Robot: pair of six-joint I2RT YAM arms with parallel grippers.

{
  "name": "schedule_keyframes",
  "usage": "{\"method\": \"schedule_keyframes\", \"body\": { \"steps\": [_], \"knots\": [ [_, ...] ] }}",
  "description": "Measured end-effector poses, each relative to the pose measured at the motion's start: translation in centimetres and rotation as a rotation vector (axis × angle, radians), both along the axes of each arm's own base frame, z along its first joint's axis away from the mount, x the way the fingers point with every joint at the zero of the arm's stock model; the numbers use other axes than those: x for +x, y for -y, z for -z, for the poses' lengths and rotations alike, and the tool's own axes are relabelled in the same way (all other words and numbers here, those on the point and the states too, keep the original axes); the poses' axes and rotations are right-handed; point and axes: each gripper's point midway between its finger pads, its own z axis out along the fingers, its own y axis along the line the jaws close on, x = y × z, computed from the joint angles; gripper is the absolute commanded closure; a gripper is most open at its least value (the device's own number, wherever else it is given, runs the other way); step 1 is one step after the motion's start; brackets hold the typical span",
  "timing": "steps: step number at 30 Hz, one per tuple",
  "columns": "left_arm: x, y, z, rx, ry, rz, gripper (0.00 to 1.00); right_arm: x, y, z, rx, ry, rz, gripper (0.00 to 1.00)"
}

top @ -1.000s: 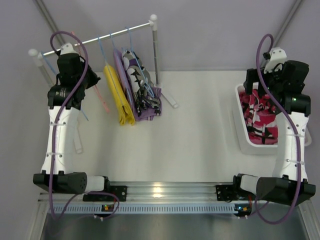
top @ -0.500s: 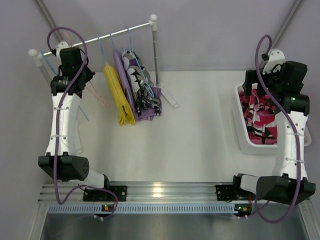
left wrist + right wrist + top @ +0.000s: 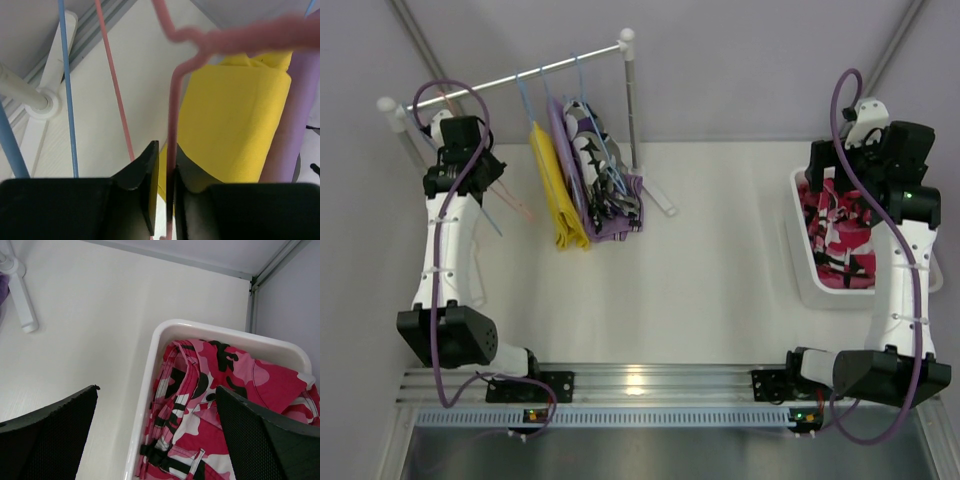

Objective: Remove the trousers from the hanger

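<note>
At the far-left corner of the worktop, the left gripper has its jaws drawn to a narrow slit, just opening around the thin wire of a pink hanger below the rail. A blue hanger hangs just to its left. The yellow trousers hang beside the pink hanger. Next along the rail come the purple trousers and the black-and-white printed trousers, all on their hangers. At the right edge, the right gripper hovers with its jaws spread wide and holding nothing. It is above a white tub in which the red-pink camouflage trousers lie crumpled.
</note>
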Motion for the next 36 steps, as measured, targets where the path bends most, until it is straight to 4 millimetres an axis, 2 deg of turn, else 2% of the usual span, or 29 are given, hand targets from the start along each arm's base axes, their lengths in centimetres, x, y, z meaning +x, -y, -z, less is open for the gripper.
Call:
{"method": "schedule_keyframes", "body": {
  "steps": [1,3,4,7,8,12,17,21,25,28,31,36],
  "knots": [
    [-0.4,0.1,0.5,-0.006,-0.009,0.005,0.64,0.0,0.0,0.0,0.000,-0.002,0.000,0.00],
    [-1.0,0.4,1.2,-0.015,-0.026,0.019,0.54,-0.1,0.0,0.1,0.000,-0.004,0.000,0.01],
    [-1.2,0.7,1.4,-0.019,-0.024,0.030,0.39,-0.1,0.0,0.1,0.000,-0.003,0.000,0.01],
    [-1.9,1.4,1.4,-0.016,-0.020,0.082,0.13,-0.1,0.0,0.1,0.000,-0.003,0.001,0.00],
    [-2.1,1.7,1.0,-0.013,-0.010,0.107,0.01,-0.1,0.0,0.0,0.000,-0.003,0.000,0.00],
    [-2.6,3.3,-1.4,0.006,0.062,0.228,0.01,-0.3,-0.1,-0.2,0.001,0.005,-0.001,0.00],
    [-3.7,6.3,-4.0,0.043,0.129,0.425,0.01,-0.9,-0.4,-0.9,0.006,0.029,-0.007,0.01],
    [-4.4,10.6,-5.5,0.126,0.162,0.588,0.01,-1.6,-0.7,-1.1,0.012,0.039,-0.013,0.00],
    [-5.7,16.3,-6.0,0.169,0.183,0.749,0.01,-1.9,-1.0,-0.7,0.025,0.033,-0.020,0.01],
    [-6.8,19.3,-6.2,0.205,0.194,0.829,0.01,-2.3,-1.4,0.2,0.045,0.018,-0.026,0.00],
    [-7.3,20.8,-6.2,0.238,0.197,0.855,0.01,-2.9,-1.8,1.1,0.065,0.001,-0.034,0.01],
    [-6.3,19.5,-5.4,0.293,0.161,0.761,0.01,-3.4,-2.1,1.6,0.074,-0.003,-0.041,0.01]
  ]
}}
